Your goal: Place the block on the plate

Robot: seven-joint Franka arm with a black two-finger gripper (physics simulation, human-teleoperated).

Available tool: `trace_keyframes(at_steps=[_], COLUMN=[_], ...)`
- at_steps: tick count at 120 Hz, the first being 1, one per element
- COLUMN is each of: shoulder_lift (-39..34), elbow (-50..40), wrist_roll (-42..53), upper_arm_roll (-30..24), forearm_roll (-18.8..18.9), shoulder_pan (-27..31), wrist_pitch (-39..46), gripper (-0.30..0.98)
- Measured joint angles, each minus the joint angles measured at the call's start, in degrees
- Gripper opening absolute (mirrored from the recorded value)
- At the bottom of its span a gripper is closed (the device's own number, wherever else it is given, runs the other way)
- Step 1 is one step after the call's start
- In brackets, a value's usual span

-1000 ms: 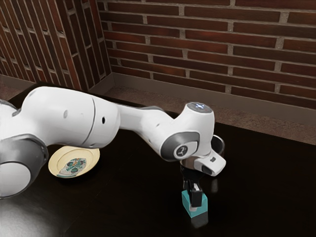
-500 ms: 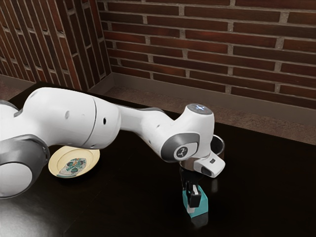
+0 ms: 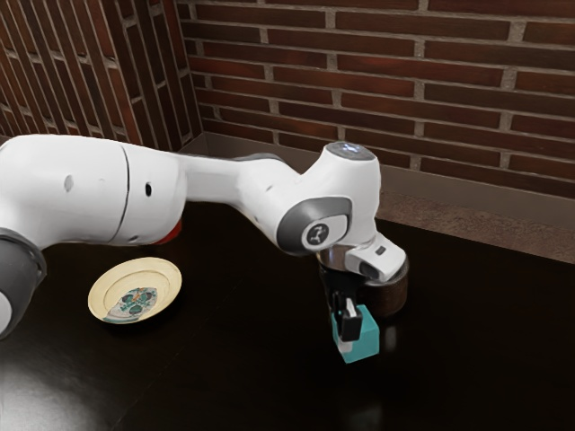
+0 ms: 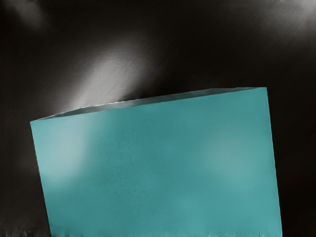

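Plate (image 3: 97, 293) is noted in the exterior view between nine and ten o'clock from the block, well apart. Block (image 3: 363, 343) is found clamped by the gripper (image 3: 347, 329), suspended above the table (image 3: 440, 377). It is judged light, rigid and not fragile; slipping is risked on its smooth faces. Opposite side faces are best gripped, near mid-height. Round container (image 3: 393, 296) is recorded at one o'clock.

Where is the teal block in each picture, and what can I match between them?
Exterior view: the teal block is right of centre, fairly low, in the end effector.
Wrist view: the teal block is large, across the lower part.
Shared landmark: the black tabletop, seen beyond the block.
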Motion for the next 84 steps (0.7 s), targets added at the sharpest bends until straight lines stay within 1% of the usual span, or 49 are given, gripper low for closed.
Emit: trace_keyframes(at_steps=[10,27,44,84], shoulder_lift=[-2.1,-5.6,-7.2,-8.8], elbow=[0.1,0.3,0.7,1.0], wrist_roll=[-0.2,-0.4,-0.5,2.1], upper_arm_roll=[0.8,1.8,4.1,15.0], forearm_roll=[0.2,1.6,2.2,2.0], shoulder_pan=[-0.1,-0.2,-0.5,-0.5], wrist_pitch=[-1.1,-3.2,-4.7,-6.9], gripper=[0.28,0.27,0.25,0.22])
